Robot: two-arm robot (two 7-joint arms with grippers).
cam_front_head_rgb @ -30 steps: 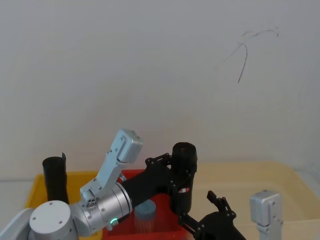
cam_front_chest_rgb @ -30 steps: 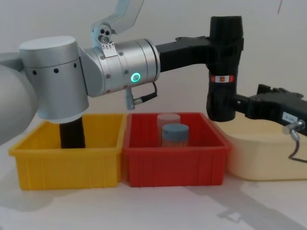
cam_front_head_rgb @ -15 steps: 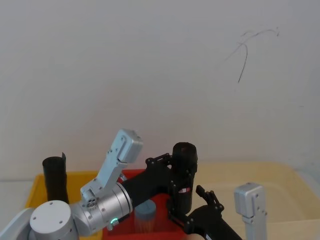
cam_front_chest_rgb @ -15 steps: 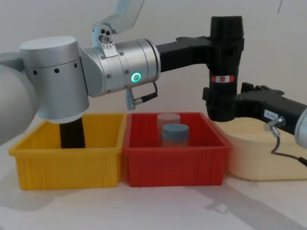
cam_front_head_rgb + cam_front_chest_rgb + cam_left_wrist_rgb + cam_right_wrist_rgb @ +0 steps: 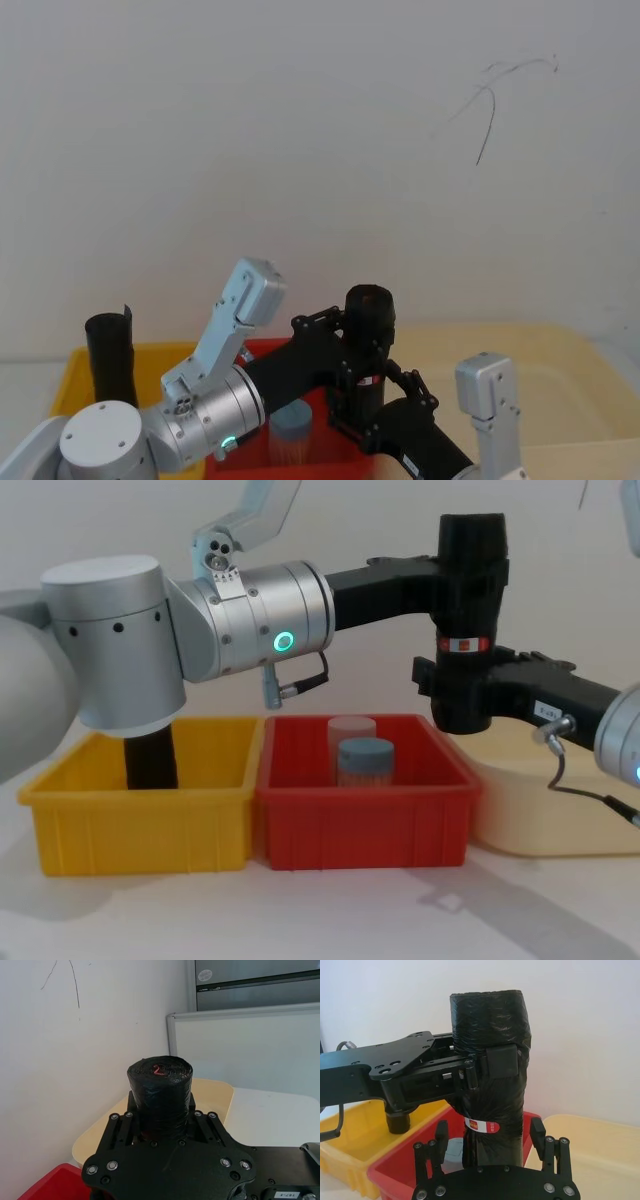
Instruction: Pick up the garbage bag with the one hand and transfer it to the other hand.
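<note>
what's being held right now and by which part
The left hand grips the garbage bag upright by its upper part, above the red-and-white label band. The right hand is open around the lower part, not closed on it.

The left arm stretches forward with its silver wrist (image 5: 265, 620) level, and the left gripper (image 5: 468, 575) is clamped around the garbage bag (image 5: 472, 535). The right gripper (image 5: 490, 1132) sits lower, fingers (image 5: 536, 1132) spread either side of the bag, clear of it.
</note>
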